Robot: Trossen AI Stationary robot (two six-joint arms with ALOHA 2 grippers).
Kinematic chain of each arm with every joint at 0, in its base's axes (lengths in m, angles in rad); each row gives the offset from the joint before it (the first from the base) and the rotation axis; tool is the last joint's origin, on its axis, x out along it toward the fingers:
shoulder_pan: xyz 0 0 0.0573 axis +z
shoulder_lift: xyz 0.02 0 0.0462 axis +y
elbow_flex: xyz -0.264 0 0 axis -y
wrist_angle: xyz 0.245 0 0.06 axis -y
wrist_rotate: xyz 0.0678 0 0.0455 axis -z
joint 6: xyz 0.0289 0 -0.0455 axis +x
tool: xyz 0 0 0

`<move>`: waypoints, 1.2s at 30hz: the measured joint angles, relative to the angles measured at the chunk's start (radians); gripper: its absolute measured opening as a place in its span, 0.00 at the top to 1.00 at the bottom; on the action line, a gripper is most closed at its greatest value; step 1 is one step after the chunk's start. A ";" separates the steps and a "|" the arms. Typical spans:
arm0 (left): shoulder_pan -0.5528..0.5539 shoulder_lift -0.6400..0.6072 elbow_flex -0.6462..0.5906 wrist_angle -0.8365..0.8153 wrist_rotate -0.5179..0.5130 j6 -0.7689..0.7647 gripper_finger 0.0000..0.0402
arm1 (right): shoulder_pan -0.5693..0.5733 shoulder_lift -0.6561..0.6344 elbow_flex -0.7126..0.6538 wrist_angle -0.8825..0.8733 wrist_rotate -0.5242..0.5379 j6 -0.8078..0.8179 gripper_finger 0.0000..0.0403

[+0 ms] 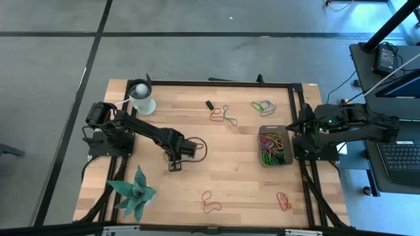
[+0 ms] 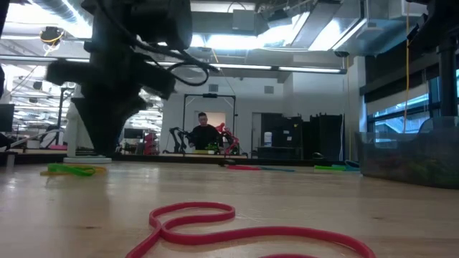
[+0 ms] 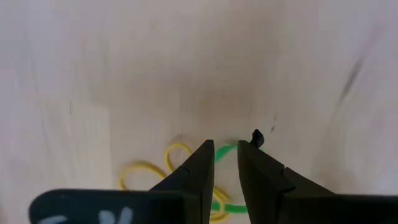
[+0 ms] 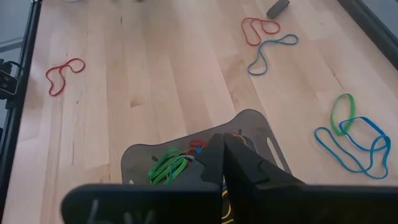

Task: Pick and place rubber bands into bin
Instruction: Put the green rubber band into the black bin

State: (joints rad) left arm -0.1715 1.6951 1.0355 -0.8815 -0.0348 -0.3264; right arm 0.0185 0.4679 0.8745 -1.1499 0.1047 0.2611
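Left gripper [image 3: 225, 152] astride green rubber band [image 3: 225, 151] (yellow beside).

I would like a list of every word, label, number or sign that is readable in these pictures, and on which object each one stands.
No text can be read in any view.
Pale marks on the left gripper: cut off at the picture's edge, not readable.
Pale marks on the right gripper: cut off too, not readable.
Dark grey rectangular bin, white round cup and light wooden table: no label visible.
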 joint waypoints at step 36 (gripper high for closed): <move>-0.030 0.094 -0.055 -0.004 -0.027 0.576 0.75 | 0.000 0.000 0.000 0.001 0.000 -0.008 0.97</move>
State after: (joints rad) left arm -0.2019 1.7894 0.9807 -0.8852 -0.0616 0.2493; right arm 0.0181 0.4683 0.8745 -1.1492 0.1051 0.2527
